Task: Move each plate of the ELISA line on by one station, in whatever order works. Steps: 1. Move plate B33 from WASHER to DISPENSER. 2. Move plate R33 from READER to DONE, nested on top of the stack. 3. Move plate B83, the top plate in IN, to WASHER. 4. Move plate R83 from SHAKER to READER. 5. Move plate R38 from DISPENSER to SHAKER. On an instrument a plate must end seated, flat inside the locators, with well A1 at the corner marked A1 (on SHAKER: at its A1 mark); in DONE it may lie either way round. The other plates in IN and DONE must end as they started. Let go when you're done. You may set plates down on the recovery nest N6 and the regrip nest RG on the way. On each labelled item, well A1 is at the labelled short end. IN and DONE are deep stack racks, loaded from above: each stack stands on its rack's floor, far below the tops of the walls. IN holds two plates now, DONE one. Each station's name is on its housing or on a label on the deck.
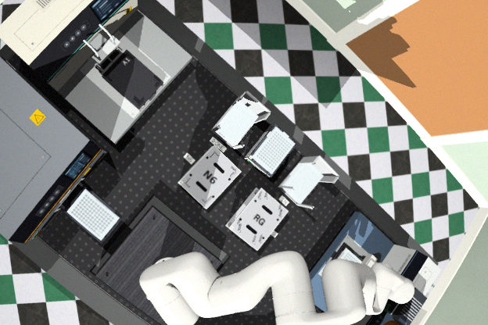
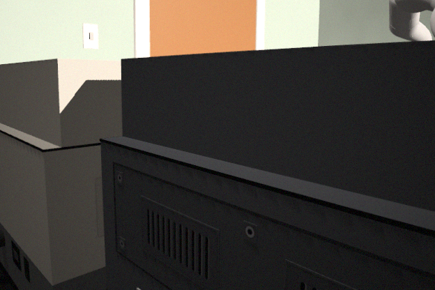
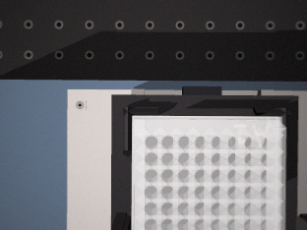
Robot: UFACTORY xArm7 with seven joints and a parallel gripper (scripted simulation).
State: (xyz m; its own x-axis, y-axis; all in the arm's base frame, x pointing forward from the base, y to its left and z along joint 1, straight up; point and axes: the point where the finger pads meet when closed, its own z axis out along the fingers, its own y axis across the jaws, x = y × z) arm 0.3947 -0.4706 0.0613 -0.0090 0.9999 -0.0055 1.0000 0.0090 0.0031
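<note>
one white well plate (image 3: 207, 172) sits in a dark nest on the blue station (image 3: 31, 157) under my wrist; my end effector is spread wide, gripping nothing.

N6 (image 1: 209, 181) and RG (image 1: 258, 219) mid-bench, side by side. Three racks (image 1: 241, 119) along far edge behind them, middle holding plate (image 1: 271, 151). Instrument w/ A1 nest (image 1: 131, 77) at far-left corner. Plate (image 1: 92, 214) near left edge. Arm (image 1: 252, 286) over near edge, above plate (image 3: 207, 172) at right corner.

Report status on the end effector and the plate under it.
End effector open, out of frame. Plate sits in dark nest on blue station. Arm covers it from above.
</note>
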